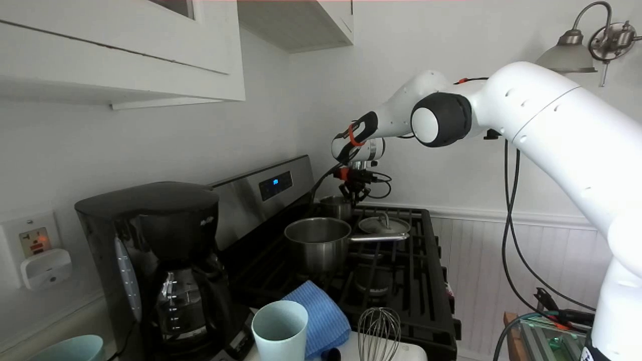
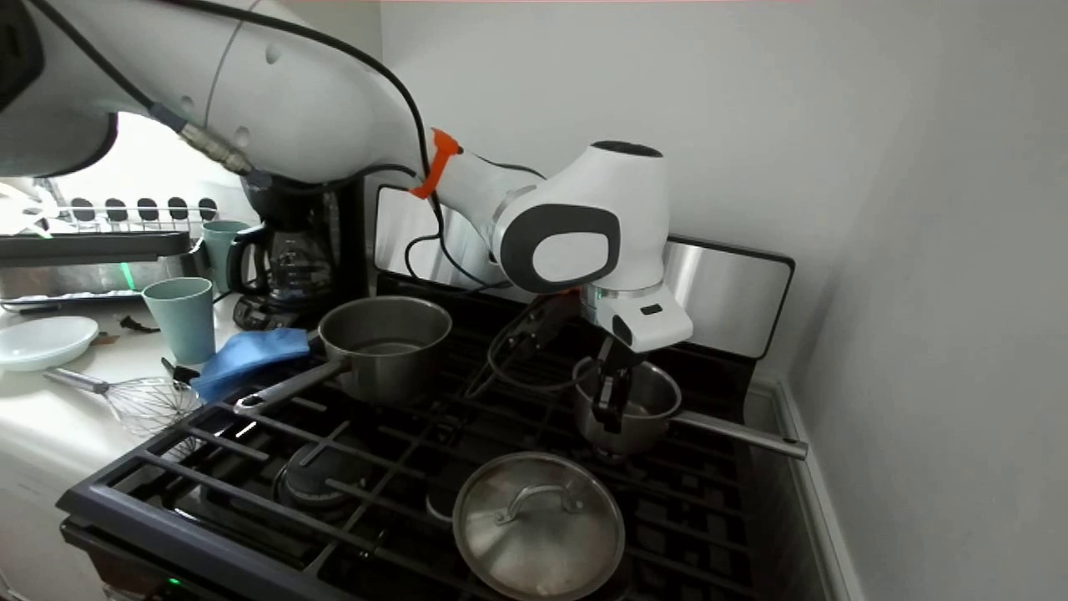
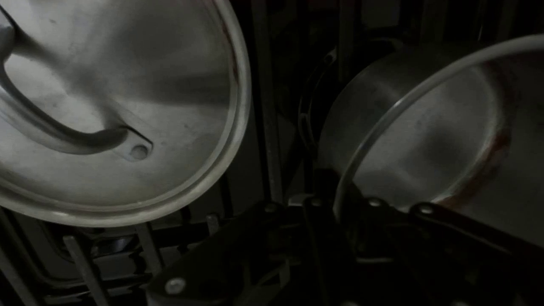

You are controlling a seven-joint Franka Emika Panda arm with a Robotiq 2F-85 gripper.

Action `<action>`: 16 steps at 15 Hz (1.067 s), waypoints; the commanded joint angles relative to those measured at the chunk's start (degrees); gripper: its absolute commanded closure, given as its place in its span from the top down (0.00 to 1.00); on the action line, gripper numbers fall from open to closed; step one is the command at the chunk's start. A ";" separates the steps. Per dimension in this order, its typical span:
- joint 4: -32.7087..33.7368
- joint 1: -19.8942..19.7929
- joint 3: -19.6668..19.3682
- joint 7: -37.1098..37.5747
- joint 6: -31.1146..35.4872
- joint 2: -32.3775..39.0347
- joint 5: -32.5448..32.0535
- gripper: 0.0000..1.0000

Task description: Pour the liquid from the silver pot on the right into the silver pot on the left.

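In an exterior view: Robotiq gripper point(image 2: 610, 413) was down on the front-left side of the smaller saucepan point(image 2: 644, 432), rear right of the gas range point(image 2: 142, 522), its long handle point(image 2: 738, 432) pointing away from the larger saucepan point(image 2: 392, 380). That one, the receiver, stood left, well apart; steel lid point(image 2: 542, 542) lay in front.

In an exterior view, past the coffee maker point(image 1: 165, 215): larger saucepan's handle point(image 1: 376, 238) ran toward the range's front, so the pan looked free to pour into. Folded blue cloth point(image 1: 318, 316) sat near, likely to catch any dribble.

Wrist view: fingers point(image 3: 315, 202) straddled the rim point(image 3: 397, 103), one in, one out, drawn close together; read as pinching it, though very dark there. Reddish-brown residue point(image 3: 472, 187) showed inside; couldn't make out liquid, nor whether the pan was clear of the grate bars point(image 3: 273, 163). Step judged: letting go of the pan. Called for opening the fingers first, then drawing the empty gripper up off the rim; a one-sided hold would probably let the pan sag or twist. Pan best left on the range, the gripper leaving without it.
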 commanded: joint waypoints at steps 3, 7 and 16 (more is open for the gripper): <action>5.78 -1.79 1.07 1.10 -2.57 1.60 1.52 0.52; 5.11 -1.26 0.68 1.36 -2.94 -0.95 1.00 0.81; -5.31 4.40 -0.90 -15.14 -10.35 -16.11 -9.81 1.00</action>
